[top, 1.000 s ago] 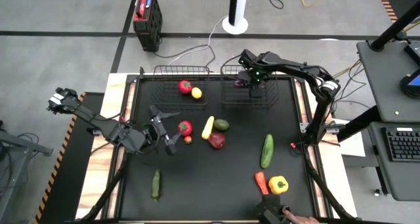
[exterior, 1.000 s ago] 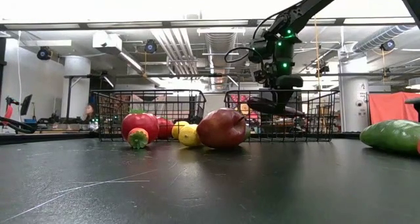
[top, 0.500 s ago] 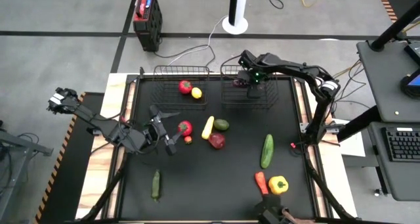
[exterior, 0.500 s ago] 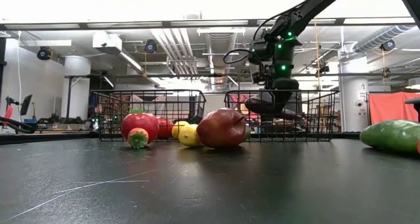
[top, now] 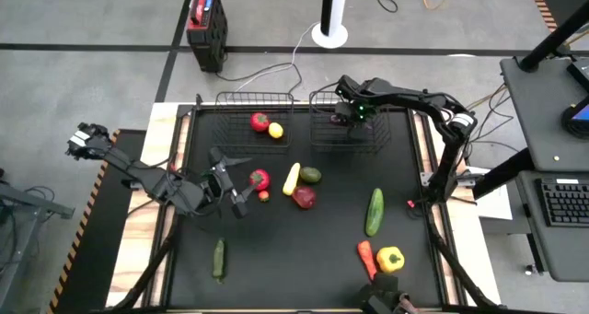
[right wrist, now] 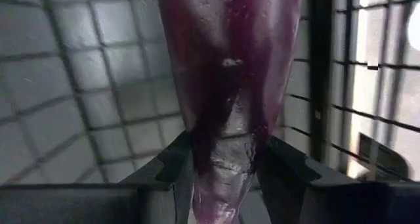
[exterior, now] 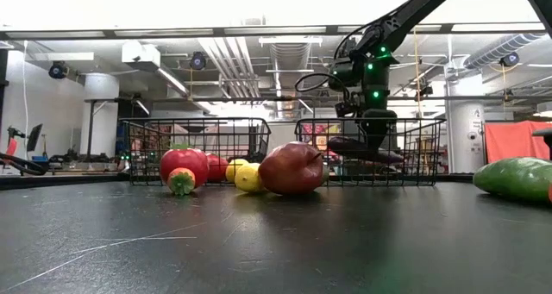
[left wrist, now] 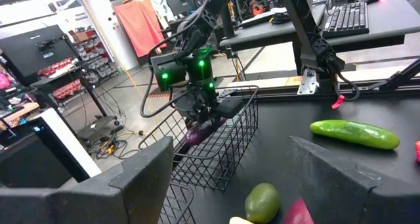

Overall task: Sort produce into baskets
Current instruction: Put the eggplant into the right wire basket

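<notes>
The table [top: 304,250] was black. Both mesh baskets [top: 255,100] were black wire. In the left one lay a red tomato [top: 259,122] and a yellow lemon [top: 275,130]. The eggplant [right wrist: 223,66] was glossy purple. On the table were a red tomato with a green stem [top: 259,179], a yellow squash [top: 291,178], a green avocado [top: 311,175], a dark red apple [top: 304,197], two green cucumbers [top: 375,211], an orange carrot [top: 367,256] and a yellow pepper [top: 390,258].

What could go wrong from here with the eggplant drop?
1. The right tool holds the eggplant crosswise inside the right basket; released now, an end could catch the wire wall.
2. The left tool waits open beside the tomato and may nudge it.
</notes>
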